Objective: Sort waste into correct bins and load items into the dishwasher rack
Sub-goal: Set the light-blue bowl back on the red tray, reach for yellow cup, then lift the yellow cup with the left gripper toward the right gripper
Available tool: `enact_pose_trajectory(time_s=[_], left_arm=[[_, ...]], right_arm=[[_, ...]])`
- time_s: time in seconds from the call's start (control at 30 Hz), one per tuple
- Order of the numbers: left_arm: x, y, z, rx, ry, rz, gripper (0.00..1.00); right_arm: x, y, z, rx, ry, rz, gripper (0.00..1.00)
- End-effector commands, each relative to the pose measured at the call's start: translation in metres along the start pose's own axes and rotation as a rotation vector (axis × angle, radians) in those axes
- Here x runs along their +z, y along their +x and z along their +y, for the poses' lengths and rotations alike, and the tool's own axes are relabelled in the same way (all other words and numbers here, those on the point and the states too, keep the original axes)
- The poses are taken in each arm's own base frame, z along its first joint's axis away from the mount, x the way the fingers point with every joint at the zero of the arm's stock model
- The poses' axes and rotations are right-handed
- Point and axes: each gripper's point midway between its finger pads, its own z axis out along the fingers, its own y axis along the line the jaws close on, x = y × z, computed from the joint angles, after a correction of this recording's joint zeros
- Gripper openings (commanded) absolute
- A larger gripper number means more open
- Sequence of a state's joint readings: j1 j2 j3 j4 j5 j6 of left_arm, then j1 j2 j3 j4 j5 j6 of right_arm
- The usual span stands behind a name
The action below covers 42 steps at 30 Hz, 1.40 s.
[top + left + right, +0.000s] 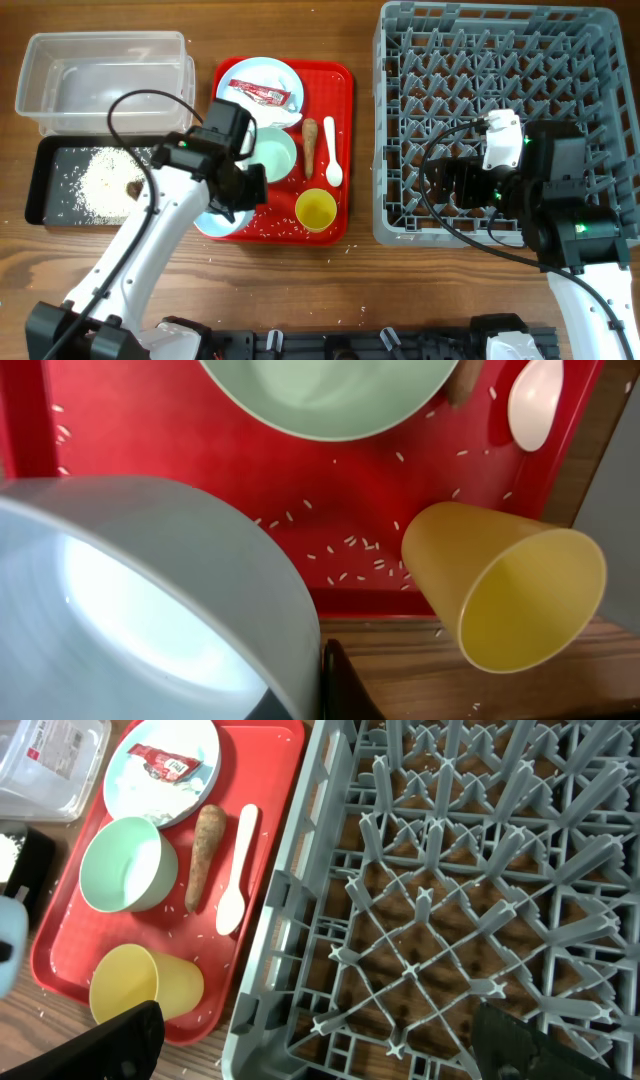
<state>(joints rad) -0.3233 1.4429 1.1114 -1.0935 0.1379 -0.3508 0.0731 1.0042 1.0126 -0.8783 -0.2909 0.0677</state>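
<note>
The large square grey plastic dishwasher rack lies directly under the right end effector. Its two dark fingers are spread wide with nothing between them, probably waiting above the pegs to take a dish. To its left sits the red rectangular serving tray, and beyond the left end effector are the clear plastic tub and the black tray, which already holds a heap of rice.

The left end effector seems to be pinching the rim of a pale blue round bowl at the tray's near corner, one finger outside the wall. A rim hold suits carrying it to the rack. Ahead of it stand the pale blue plate bearing the red-and-white sachet wrapper and a second pale green bowl. Just to its right are the brown carrot-like stick, the small yellow cup and the white plastic spoon. Loose white rice grains dot the tray.

The brown wooden surface carries everything; no room shows past it.
</note>
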Motion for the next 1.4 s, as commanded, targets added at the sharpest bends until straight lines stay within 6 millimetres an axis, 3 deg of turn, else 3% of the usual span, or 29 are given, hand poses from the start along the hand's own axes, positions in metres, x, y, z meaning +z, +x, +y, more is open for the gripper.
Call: enact_pose_trajectory(time_s=[0.0,0.17,0.27,0.37,0.4,0.43,0.53,0.7,0.83,1.13,1.27,1.37], left_arm=[[0.019,0.010,0.011,-0.036,-0.064,0.015,0.04],[0.052,0.010,0.027,-0.032,-0.104,-0.035,0.04],[0.059,0.000,0.023,-0.018,-0.077,-0.092,0.06],[0.059,-0.002,0.017,-0.002,-0.069,-0.103,0.17],[0.059,-0.007,0.011,0.013,-0.054,-0.128,0.34],[0.059,-0.010,0.006,0.025,-0.042,-0.146,0.40],[0.053,-0.017,-0.005,0.045,-0.013,-0.168,0.49],[0.027,-0.023,-0.053,0.236,0.199,-0.155,0.55],[0.026,-0.023,-0.059,0.330,0.222,-0.167,0.59],[0.061,0.007,-0.080,0.515,0.193,-0.049,0.52],[0.070,0.005,-0.073,0.489,0.164,-0.030,0.24],[0.068,-0.003,-0.070,0.378,0.169,-0.039,0.04]], right_arm=[[-0.002,-0.005,0.001,0.007,0.000,-0.014,1.00],[-0.002,-0.005,0.001,0.007,0.000,-0.015,1.00],[-0.002,-0.005,0.001,0.008,0.000,-0.012,1.00],[-0.002,-0.005,0.001,0.008,0.000,-0.012,0.99],[-0.002,-0.005,0.001,0.008,0.000,-0.012,1.00],[-0.002,-0.005,0.001,0.006,0.000,-0.012,0.99],[-0.002,-0.008,0.001,0.004,0.000,-0.023,0.99],[-0.002,-0.011,0.001,0.002,-0.002,-0.037,0.99],[-0.002,-0.011,0.001,0.003,-0.002,-0.035,1.00],[0.025,-0.001,-0.007,0.033,0.005,0.065,1.00],[0.027,-0.001,-0.008,0.034,0.005,0.071,1.00],[0.027,-0.004,0.011,0.028,-0.106,0.062,1.00]])
